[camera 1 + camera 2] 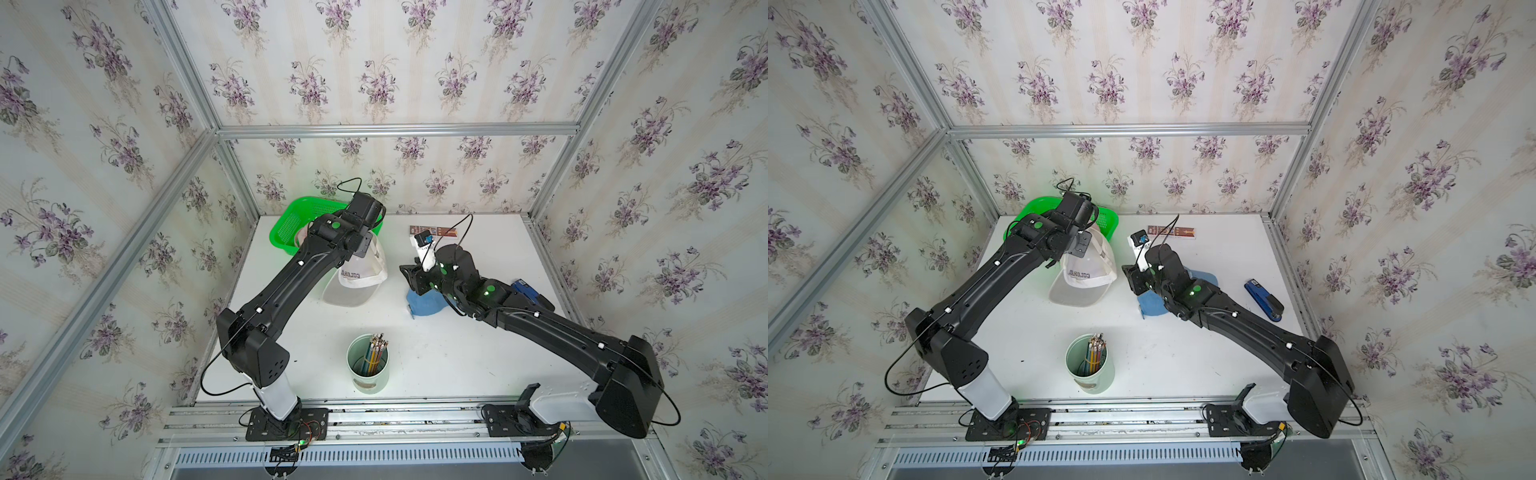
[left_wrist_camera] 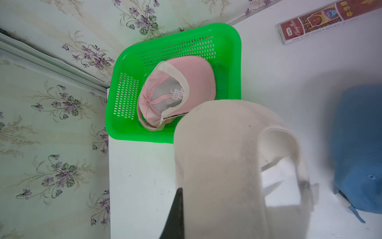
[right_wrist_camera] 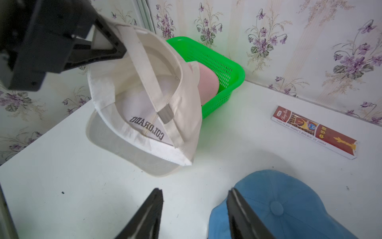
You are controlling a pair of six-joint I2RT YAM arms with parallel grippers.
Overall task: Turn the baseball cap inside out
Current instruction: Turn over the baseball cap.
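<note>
Your left gripper [image 3: 118,45] is clamped on the rear edge of the white cap [image 3: 144,115], right by the strap opening. The cap hangs tilted off it over the table [image 1: 457,353], just in front of the green basket [image 2: 235,62]. I can't tell whether the brim touches the table. The cap is off-white woven fabric with a soft, sagging crown, a stiff curved brim, a grey strap loop and dark COLORADO block lettering. Your right gripper [image 3: 194,213] has its jaws standing apart with nothing between them, well above bare table and just beside the blue cap [image 3: 289,207]. That one is soft blue cloth, panelled with a top button, sitting crown-up. The basket is glossy green plastic, a rounded rectangle with perforated walls. It holds one pink cap [image 2: 196,78], with seam tapes and pale sweatband showing. A pale green round cup [image 1: 370,382] stands upright near the front edge between the arms and holds a bundle of pencils [image 1: 376,345]. A flat red carton [image 3: 314,132] lies near the back wall. A blue stapler [image 1: 1264,300] lies on the right side.
</note>
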